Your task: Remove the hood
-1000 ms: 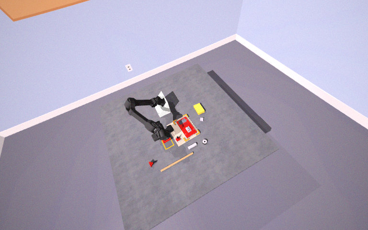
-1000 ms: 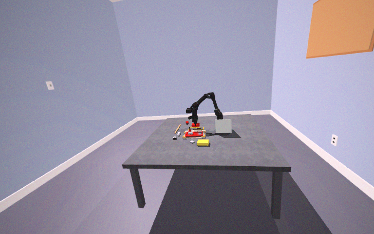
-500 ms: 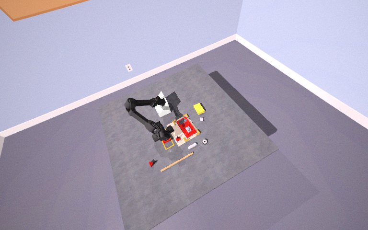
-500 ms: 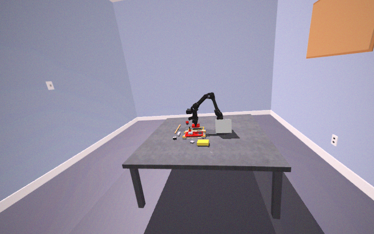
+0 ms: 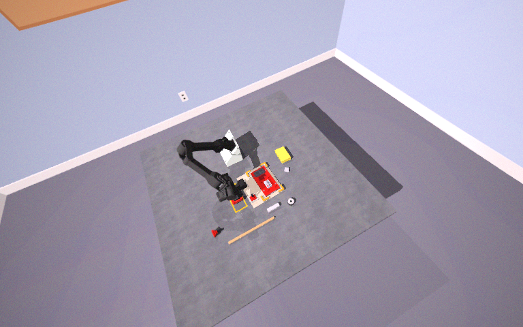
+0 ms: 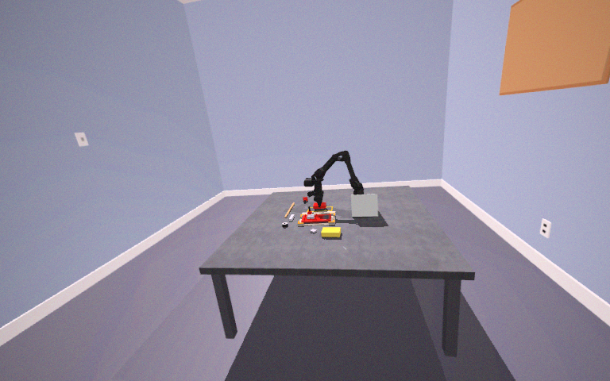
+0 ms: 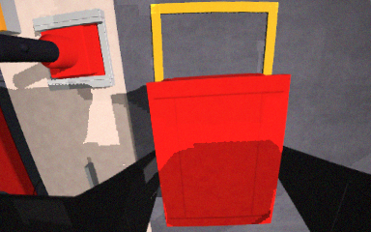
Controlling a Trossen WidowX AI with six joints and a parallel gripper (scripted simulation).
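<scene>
My gripper is shut on the red hood, with one black finger on each side of it. The hood is off the toy car and looks a little above the table; the exact gap cannot be told. The marked area is a yellow outline. Its far bar and parts of its side bars show beyond the hood in the wrist view; the hood hides the rest. The red car body sits on a beige board.
A red knob with a black lever stands up from the board beside the hood. A wooden stick, a white bar, a wheel, a red cone, a yellow block and an upright pale panel are around.
</scene>
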